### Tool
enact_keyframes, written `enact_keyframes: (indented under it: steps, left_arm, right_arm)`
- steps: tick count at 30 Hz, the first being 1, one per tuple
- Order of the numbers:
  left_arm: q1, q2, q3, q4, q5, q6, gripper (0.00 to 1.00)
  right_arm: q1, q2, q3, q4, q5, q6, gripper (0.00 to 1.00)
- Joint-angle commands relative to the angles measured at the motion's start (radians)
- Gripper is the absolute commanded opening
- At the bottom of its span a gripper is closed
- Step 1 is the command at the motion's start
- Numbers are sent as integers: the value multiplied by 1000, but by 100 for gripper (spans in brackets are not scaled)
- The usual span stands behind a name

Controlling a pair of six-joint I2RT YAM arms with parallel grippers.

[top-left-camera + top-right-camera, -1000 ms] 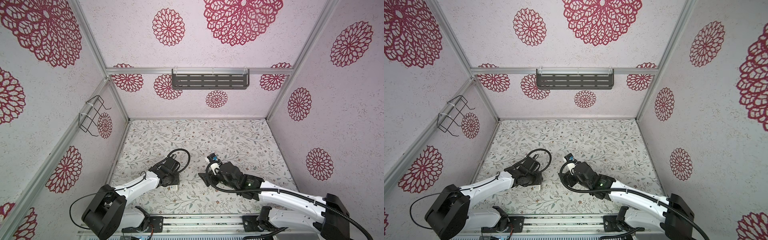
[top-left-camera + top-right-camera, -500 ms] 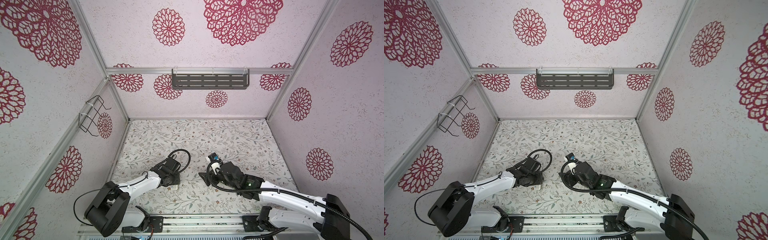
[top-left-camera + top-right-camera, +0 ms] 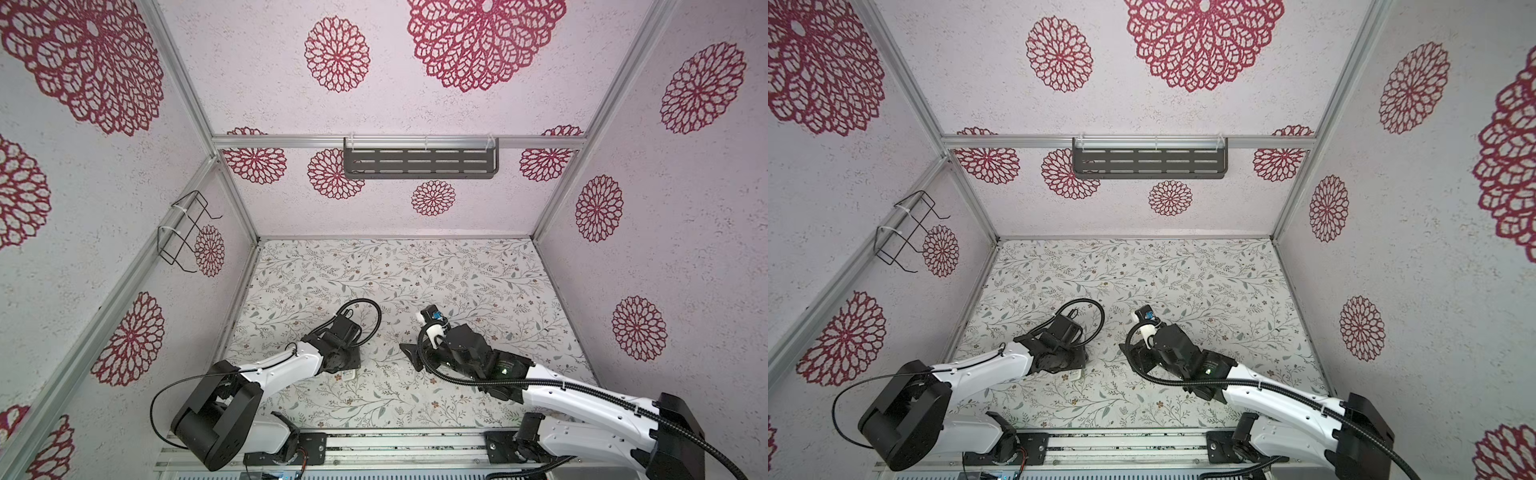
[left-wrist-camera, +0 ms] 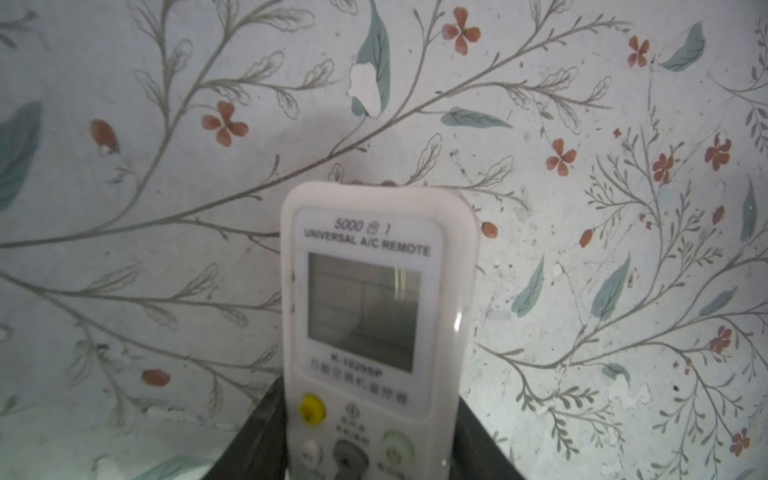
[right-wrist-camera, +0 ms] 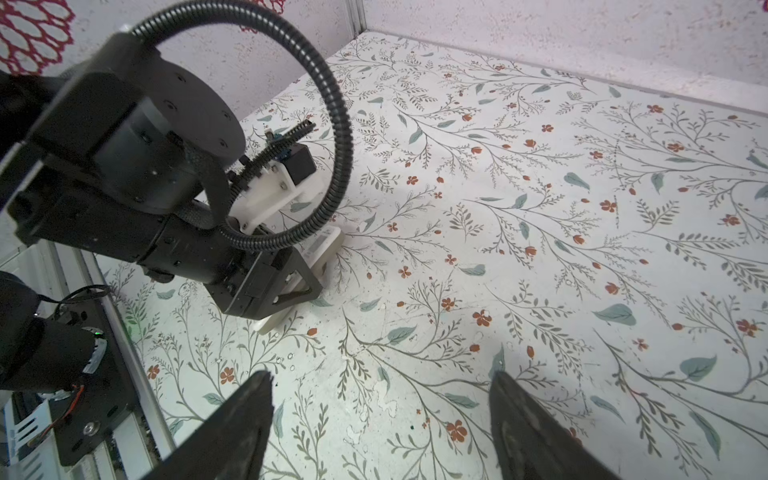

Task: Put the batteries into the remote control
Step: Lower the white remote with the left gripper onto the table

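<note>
Left tool pinching remote control on table, right tool spread

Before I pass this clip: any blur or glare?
Left wrist view: print on the remote control is legible near the screen, softer at the buttons, a glare streak on its edge. Right wrist view: fingertips of the right gripper are blurred, table sharp. Both top views: even light, no harsh shadows.

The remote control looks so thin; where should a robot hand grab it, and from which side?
Across its narrow width, on the long side edges near the buttons, coming from above the face. The remote control is long, slim and flat-sided, so those parallel edges suit two fingers; the left gripper holds it just so, screen end free.
</note>
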Motion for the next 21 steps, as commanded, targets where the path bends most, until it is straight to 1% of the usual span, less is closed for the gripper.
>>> enact_keyframes:
  steps: [1,5,7,9,12,17,19,21]
  left_arm:
    - [-3,24,-17,12,0,-3,48]
    - [-3,16,-17,8,-5,-7,48]
    - [-4,9,-16,4,-5,-8,52]
    - [-3,1,-14,-2,-6,-6,58]
    - [-2,-9,-10,-11,-12,-3,70]
    - [-3,-20,6,-21,-11,-4,81]
    - [-2,-27,18,-30,-9,-3,84]
    - [-2,-37,31,-43,-9,0,90]
  right_arm:
    - [-8,-35,-3,8,36,14,83]
    - [-9,-72,-21,9,87,17,83]
    - [-10,-99,-34,11,116,21,83]
    - [-12,-130,-51,13,146,23,83]
    - [-14,-169,-73,14,183,29,83]
    - [-21,-207,-96,4,215,30,83]
    - [-24,-214,-101,-11,233,12,83]
    - [-28,-212,-92,-56,278,-15,83]
